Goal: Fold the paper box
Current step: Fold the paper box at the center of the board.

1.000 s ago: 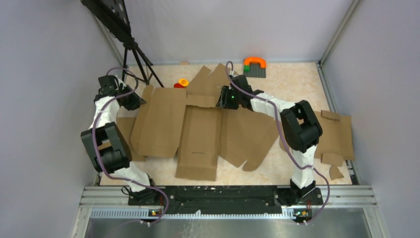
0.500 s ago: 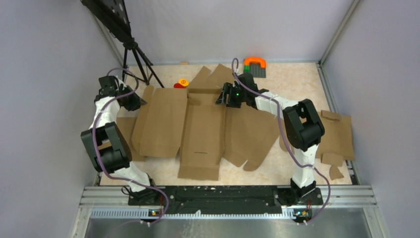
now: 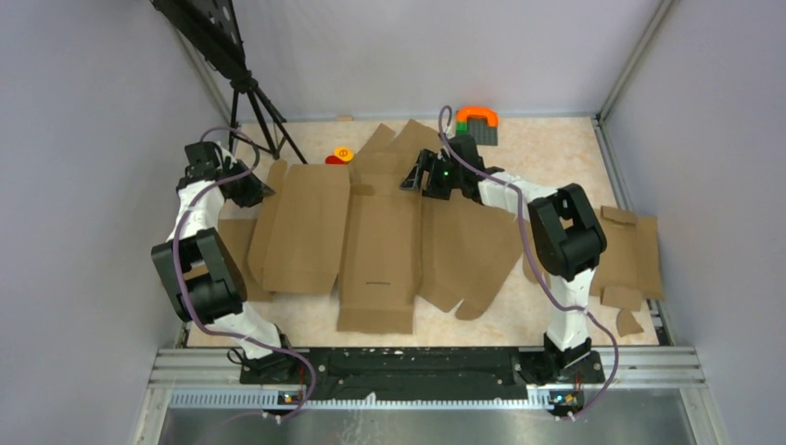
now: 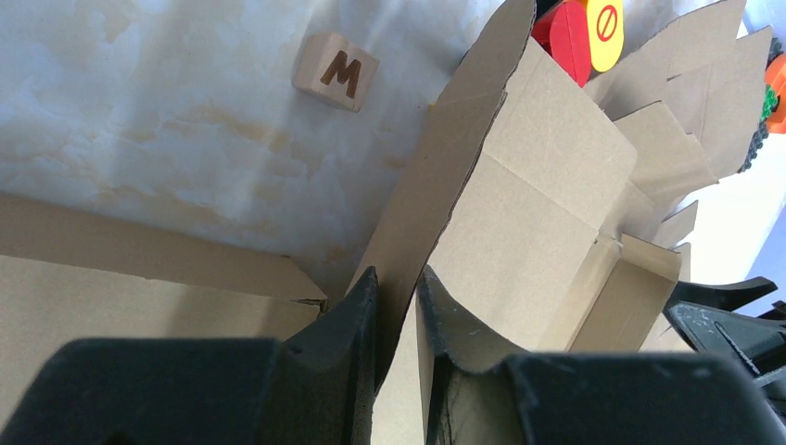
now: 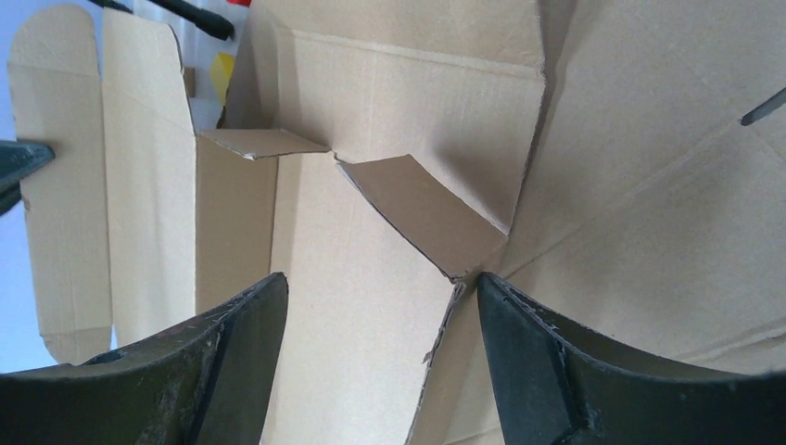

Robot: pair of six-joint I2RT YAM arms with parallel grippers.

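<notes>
The paper box (image 3: 380,241) is a large brown die-cut sheet spread across the table's middle, its panels partly raised. My left gripper (image 3: 262,190) is at its far left edge, shut on the edge of a side flap (image 4: 436,195); the flap stands between my fingers (image 4: 357,315). My right gripper (image 3: 412,181) hovers over the box's far middle, open and empty. In the right wrist view its jaws stand wide apart above the box panel (image 5: 361,278), with two small tabs (image 5: 422,209) raised ahead.
A smaller brown cardboard sheet (image 3: 630,255) and scraps (image 3: 628,322) lie at the right. A red-and-yellow toy (image 3: 339,155) and an orange-and-green brick piece (image 3: 476,122) sit at the back. A wooden M block (image 4: 335,71) lies left of the box. A tripod (image 3: 255,102) stands back left.
My right gripper has moved a little toward the back, off the far flap, which has dropped back. The box has shifted slightly. The left arm has not moved.
</notes>
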